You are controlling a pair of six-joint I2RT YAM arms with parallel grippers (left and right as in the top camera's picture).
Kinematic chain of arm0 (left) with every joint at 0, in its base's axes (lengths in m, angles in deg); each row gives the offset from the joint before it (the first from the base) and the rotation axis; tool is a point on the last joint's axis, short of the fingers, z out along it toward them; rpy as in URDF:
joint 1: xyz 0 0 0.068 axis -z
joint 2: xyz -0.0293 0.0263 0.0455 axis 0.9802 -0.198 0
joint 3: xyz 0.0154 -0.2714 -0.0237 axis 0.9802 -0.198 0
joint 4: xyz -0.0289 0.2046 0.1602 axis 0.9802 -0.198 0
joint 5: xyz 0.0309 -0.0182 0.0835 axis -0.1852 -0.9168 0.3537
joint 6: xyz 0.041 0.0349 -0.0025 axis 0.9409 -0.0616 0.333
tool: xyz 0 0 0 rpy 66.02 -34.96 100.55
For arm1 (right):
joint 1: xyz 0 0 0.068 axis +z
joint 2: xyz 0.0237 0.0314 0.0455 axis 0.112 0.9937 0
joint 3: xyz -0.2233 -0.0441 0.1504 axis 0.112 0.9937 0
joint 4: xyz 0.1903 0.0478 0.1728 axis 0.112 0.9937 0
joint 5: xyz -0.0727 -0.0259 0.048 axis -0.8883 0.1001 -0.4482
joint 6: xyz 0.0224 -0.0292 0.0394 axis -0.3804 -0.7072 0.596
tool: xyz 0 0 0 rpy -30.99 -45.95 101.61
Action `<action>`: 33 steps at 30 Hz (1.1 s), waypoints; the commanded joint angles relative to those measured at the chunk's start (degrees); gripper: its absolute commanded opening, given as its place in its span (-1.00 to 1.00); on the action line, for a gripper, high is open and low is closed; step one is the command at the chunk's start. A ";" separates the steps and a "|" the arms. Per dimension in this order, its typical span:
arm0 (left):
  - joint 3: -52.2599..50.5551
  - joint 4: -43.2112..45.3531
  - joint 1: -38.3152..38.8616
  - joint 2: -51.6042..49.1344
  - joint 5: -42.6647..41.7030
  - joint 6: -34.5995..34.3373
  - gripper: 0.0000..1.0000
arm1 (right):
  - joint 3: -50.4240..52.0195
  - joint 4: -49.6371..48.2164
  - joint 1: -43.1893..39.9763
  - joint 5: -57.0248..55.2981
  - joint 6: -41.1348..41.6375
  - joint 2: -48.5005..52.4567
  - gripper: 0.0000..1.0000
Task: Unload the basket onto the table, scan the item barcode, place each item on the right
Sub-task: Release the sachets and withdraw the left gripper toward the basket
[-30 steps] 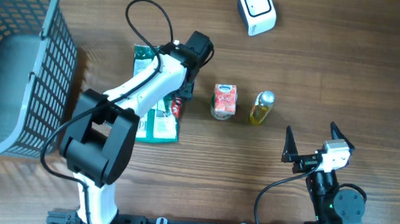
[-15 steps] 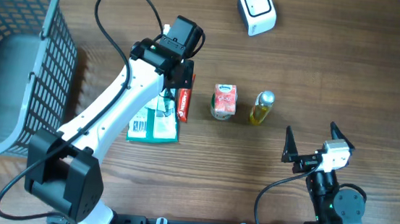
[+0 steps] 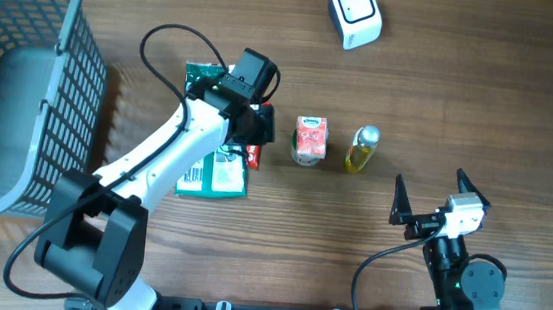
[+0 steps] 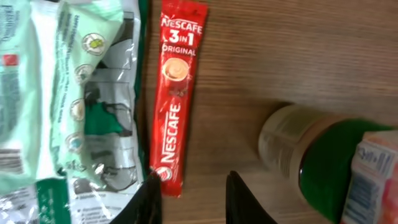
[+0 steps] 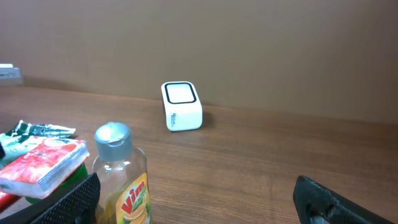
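- The tall grey plastic mesh basket [image 3: 22,83] walls off the table's left end
- Only a narrow strip of bare wood separates the thin red coffee sachet [image 4: 177,93] from the small red-and-white packet [image 3: 309,141]
- The packet and the yellow silver-capped bottle [image 3: 361,149] stand close together
- Open wood lies between them and the white cube scanner [image 3: 355,14]

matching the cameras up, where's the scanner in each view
overhead: scanner at the top edge, right of centre.
left wrist: not in it.
right wrist: scanner left of centre, on the far side of the table.
shared landmark: the green bag, at the left in the left wrist view and at the left edge in the right wrist view.
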 commanded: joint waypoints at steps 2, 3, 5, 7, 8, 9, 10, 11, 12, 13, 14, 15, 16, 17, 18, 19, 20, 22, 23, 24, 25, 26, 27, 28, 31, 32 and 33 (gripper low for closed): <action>-3.41 2.54 2.19 -0.72 1.46 -0.79 -0.56 | 0.04 -0.17 0.17 0.81 1.11 0.04 0.99; -3.82 2.62 2.91 -0.98 3.69 -0.79 -0.56 | 0.04 -0.17 0.17 0.81 1.11 0.04 0.99; -4.11 2.58 3.96 -1.44 5.77 -0.76 -0.56 | 0.04 -0.17 0.17 0.81 1.11 0.04 0.99; -4.11 2.69 4.72 -2.14 5.95 -0.76 -0.57 | 0.04 -0.17 0.17 0.81 1.11 0.04 0.99; -4.11 2.84 4.98 -2.54 6.14 -0.76 -0.58 | 0.04 -0.17 0.17 0.81 1.11 0.04 0.99; -4.11 3.04 5.25 -3.10 6.69 -0.79 -0.59 | 0.04 -0.17 0.17 0.81 1.11 0.04 0.99; -4.11 3.28 5.31 -3.89 7.56 -0.79 -0.62 | 0.04 -0.17 0.17 0.81 1.11 0.04 1.00; -4.11 3.34 5.31 -4.57 8.39 -0.81 -0.63 | 0.04 -0.17 0.17 0.81 1.11 0.04 0.99; -4.11 3.48 5.31 -5.25 9.01 -0.79 -0.65 | 0.04 -0.17 0.17 0.81 1.11 0.04 1.00; -4.11 3.65 5.27 -5.86 9.75 -0.79 -0.66 | 0.04 -0.17 0.17 0.81 1.11 0.04 0.99; -4.11 3.98 5.27 -6.51 10.58 -0.79 -0.66 | 0.04 -0.17 0.17 0.81 1.09 0.04 0.99; -4.11 4.39 5.27 -6.84 10.69 -0.79 -0.65 | 0.04 -0.17 0.17 0.81 1.09 0.04 0.99; -4.11 4.85 5.27 -7.32 10.69 -0.79 -0.65 | 0.04 -0.17 0.17 0.81 1.11 0.04 0.99; -4.11 5.05 5.27 -7.63 10.71 -0.76 -0.65 | 0.04 -0.17 0.17 0.81 1.14 0.04 0.99; -4.11 5.11 5.27 -7.76 10.75 -0.79 -0.65 | 0.04 -0.17 0.17 0.81 1.09 0.04 1.00; -4.11 5.14 5.27 -8.24 10.88 -0.76 -0.65 | 0.04 -0.17 0.17 0.81 1.09 0.04 0.99; -4.11 5.16 5.27 -8.61 10.86 -0.79 -0.64 | 0.04 -0.17 0.17 0.81 1.11 0.04 0.99; -4.11 5.18 5.29 -9.62 10.86 -0.79 -0.64 | 0.04 -0.17 0.17 0.81 1.11 0.04 1.00; -4.11 5.18 5.31 -10.08 10.86 -0.79 -0.63 | 0.04 -0.17 0.17 0.81 1.11 0.04 1.00; -4.11 5.20 5.31 -10.60 10.86 -0.79 -0.63 | 0.04 -0.17 0.17 0.81 1.11 0.04 0.99; -4.11 5.20 5.31 -11.10 10.86 -0.79 -0.63 | 0.04 -0.17 0.17 0.81 1.11 0.04 1.00; -4.11 5.18 5.31 -11.45 10.86 -0.79 -0.61 | 0.04 -0.17 0.17 0.81 1.11 0.04 1.00; -4.11 5.18 5.31 -11.91 10.86 -0.79 -0.58 | 0.04 -0.17 0.17 0.81 1.11 0.04 1.00; -4.11 5.16 5.31 -12.24 10.80 -0.79 -0.56 | 0.04 -0.17 0.17 0.81 1.11 0.04 1.00; -4.11 5.01 5.31 -12.33 10.36 -0.76 -0.68 | 0.04 -0.17 0.17 0.81 1.11 0.04 1.00; -4.09 4.90 5.31 -12.20 10.43 -0.70 -0.71 | 0.04 -0.17 0.17 0.81 1.11 0.04 1.00; -4.00 4.68 5.29 -12.00 10.47 -0.55 -0.71 | 0.04 -0.17 0.17 0.81 1.09 0.04 0.99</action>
